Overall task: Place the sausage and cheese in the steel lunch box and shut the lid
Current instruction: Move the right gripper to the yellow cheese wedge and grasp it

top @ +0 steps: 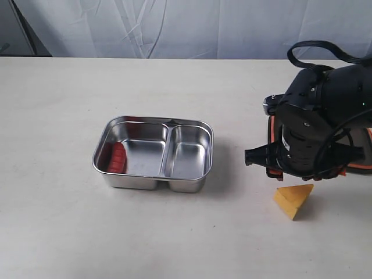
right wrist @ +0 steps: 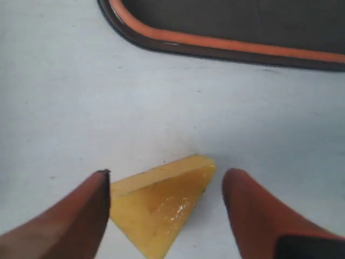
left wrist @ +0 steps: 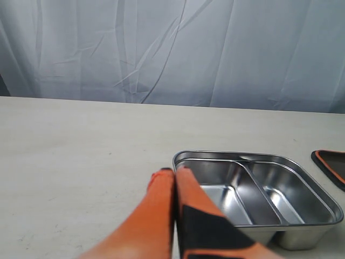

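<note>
Table (top: 58, 221), pale, matte; white curtain (top: 174, 26) behind. Steel lunch box (top: 189, 181), shiny, two compartments; red sausage (top: 118, 158) in the larger. Right gripper (right wrist: 164, 189) low over the yellow cheese (right wrist: 161, 210) wedge, jaws apart astride it; dark lid (right wrist: 242, 21) nearby. Left gripper (left wrist: 173, 172) beside the box, jaws together.

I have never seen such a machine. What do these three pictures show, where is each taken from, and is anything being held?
It is a robot with two arms on a table. One picture looks over the whole scene; the other two come from cameras on the wrists. The lunch box already has the sausage in its bigger part. The right tool stands open around the cheese, not gripping it. The left tool is shut and empty, beside the box. The dark lid lies near the cheese.
</note>
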Robot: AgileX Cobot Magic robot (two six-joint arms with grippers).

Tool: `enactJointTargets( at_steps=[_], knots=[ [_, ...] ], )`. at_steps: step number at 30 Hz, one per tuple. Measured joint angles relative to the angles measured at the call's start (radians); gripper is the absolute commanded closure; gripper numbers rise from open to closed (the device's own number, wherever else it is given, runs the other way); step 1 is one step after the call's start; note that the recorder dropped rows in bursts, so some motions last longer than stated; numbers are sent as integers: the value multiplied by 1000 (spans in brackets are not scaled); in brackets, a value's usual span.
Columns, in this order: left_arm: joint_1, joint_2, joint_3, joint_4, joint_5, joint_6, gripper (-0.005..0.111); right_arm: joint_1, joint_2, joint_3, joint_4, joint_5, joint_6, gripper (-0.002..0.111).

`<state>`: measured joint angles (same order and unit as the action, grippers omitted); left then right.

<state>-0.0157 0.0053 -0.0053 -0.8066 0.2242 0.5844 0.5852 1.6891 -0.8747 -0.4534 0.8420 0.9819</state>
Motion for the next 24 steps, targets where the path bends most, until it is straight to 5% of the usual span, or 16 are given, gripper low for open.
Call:
enactJointTargets(
  at_steps=[14, 16, 19, 21, 24],
  knots=[
    [0, 0, 0, 0, 0, 0, 107, 0, 110, 0, 108, 54, 10, 41],
    [0, 0, 0, 0, 0, 0, 107, 0, 122, 0, 108, 54, 10, 50],
    [0, 0, 0, 0, 0, 0, 107, 0, 139, 0, 96, 21, -4, 91],
    [0, 0, 0, 0, 0, 0, 107, 0, 146, -2, 60, 18, -12, 109],
    [0, 0, 0, 0, 0, 0, 107, 0, 156, -4, 8, 26, -51, 109]
  ],
)
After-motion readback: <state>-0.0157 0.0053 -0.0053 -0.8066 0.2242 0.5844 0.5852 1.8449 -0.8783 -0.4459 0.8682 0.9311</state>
